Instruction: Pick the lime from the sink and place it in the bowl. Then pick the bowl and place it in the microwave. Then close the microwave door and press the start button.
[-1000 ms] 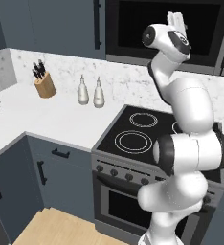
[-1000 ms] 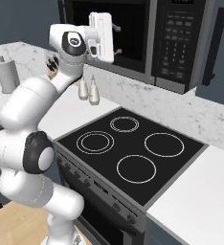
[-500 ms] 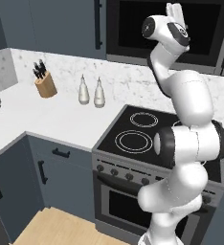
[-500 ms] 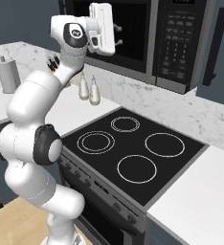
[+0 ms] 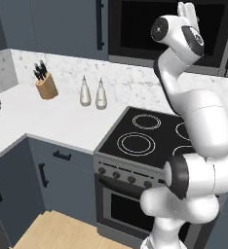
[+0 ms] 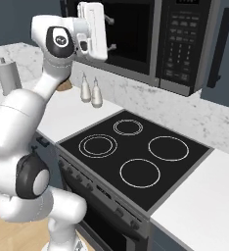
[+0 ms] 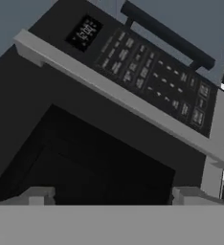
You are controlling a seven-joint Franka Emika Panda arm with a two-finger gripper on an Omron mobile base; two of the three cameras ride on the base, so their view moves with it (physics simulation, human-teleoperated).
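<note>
Arm raised high, white two-finger gripper [image 6: 108, 33] level with the wide grey steel wall-mounted microwave [image 6: 150, 39] above the black glass stovetop [image 6: 136, 154]. In the hand view the two light grey fingers stand well apart with nothing between them: jaws spread wide, holding nothing. In the hand view the finger tips rise at the bottom edge.

Microwave door [image 7: 85, 153] with its large black glass window looks shut against the grey frame in the hand view. Cannot see into the cavity; the window is dark. Cannot confirm from these pictures that the bowl is inside.

The narrow black control strip [image 7: 152, 76] with its rows of small keys sits across the grey frame bar from the window, display at one end. Which key is the start button is too small to tell.

Judgement: step in hand is the button press, late in the task.

Handling notes:
- Keypad is a stiff, flat panel; keys are small and close together, so a broad contact would likely hit neighbours.
- Nothing to take hold of here. Better to bring the fingers together and push with one tip, square to the panel.
- Light push should do; the glass window beside it is the fragile part, keep off it.

Elsewhere: two pale bottles [image 5: 93, 92] and a wooden knife block [image 5: 46, 87] on the white counter [image 5: 33, 121], well apart from the arm.
</note>
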